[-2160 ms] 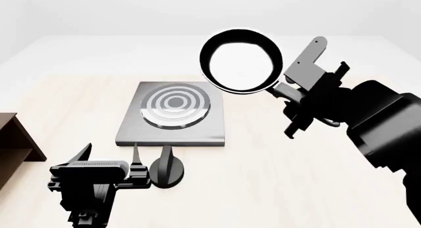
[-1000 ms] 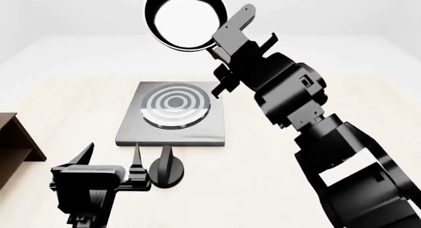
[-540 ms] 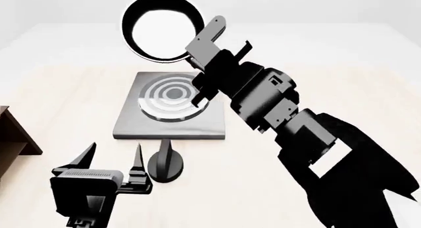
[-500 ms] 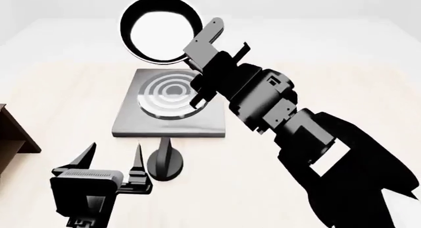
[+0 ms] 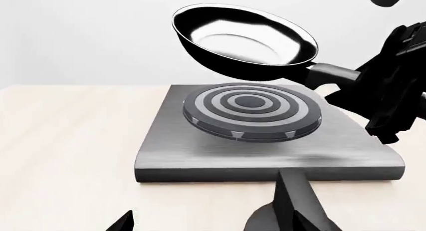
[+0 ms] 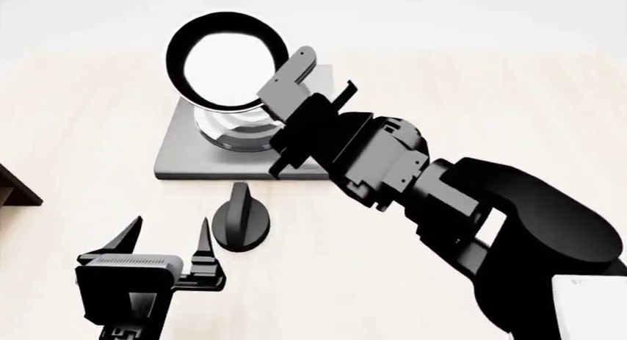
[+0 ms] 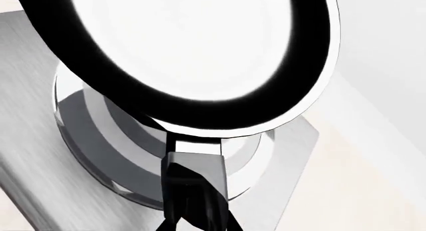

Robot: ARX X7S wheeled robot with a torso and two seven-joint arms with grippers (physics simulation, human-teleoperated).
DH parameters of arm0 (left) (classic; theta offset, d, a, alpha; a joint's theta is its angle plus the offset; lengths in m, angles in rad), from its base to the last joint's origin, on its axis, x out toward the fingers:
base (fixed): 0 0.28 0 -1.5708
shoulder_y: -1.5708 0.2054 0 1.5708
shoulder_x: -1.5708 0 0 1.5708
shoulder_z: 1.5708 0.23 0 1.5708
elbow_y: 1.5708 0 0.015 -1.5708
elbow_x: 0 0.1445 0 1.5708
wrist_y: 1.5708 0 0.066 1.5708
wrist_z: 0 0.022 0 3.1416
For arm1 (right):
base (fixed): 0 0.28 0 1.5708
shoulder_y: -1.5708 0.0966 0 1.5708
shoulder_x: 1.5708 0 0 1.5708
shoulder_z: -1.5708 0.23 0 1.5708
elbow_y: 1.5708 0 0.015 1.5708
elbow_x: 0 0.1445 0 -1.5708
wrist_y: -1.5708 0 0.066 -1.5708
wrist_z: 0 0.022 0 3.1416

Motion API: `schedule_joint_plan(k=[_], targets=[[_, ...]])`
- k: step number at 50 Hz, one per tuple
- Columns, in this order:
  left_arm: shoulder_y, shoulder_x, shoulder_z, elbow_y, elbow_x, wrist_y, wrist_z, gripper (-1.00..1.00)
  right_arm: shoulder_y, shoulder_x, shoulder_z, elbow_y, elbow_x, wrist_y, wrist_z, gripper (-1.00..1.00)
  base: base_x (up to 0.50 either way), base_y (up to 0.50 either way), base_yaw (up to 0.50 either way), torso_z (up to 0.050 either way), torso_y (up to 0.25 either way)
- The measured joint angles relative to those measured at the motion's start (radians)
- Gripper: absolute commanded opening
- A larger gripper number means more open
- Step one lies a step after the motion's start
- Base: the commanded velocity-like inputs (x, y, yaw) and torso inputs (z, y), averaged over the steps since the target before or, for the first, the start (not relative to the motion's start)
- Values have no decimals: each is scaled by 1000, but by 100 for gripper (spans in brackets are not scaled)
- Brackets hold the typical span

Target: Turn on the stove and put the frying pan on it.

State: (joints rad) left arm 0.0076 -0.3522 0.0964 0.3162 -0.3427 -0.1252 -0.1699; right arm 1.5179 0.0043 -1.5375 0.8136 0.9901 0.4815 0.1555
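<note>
Left gripper (image 6: 167, 241): fingers spread, empty, bare table around it.
Knob (image 6: 238, 216): just beyond, near stove's front edge.
Stove (image 5: 199, 151): flat on table.
Right gripper (image 6: 294, 120): pinching frying pan (image 5: 243, 39) handle; pan above burner, apart.

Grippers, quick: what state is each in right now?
Left gripper: open, holding nothing, near the knob.
Right gripper: closed on the frying pan handle, pan held above the stove.

Simulated kitchen bench: stove (image 6: 186, 160), plain tabletop (image 6: 392, 83).
</note>
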Motion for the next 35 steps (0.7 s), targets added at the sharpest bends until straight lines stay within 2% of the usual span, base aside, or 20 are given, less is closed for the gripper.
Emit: schedule_joint_plan(k=[35], targets=[[14, -12, -10, 13, -1, 22, -17, 100, -35, -1, -38, 18, -27, 29, 20, -100, 0, 0, 0, 0, 1]])
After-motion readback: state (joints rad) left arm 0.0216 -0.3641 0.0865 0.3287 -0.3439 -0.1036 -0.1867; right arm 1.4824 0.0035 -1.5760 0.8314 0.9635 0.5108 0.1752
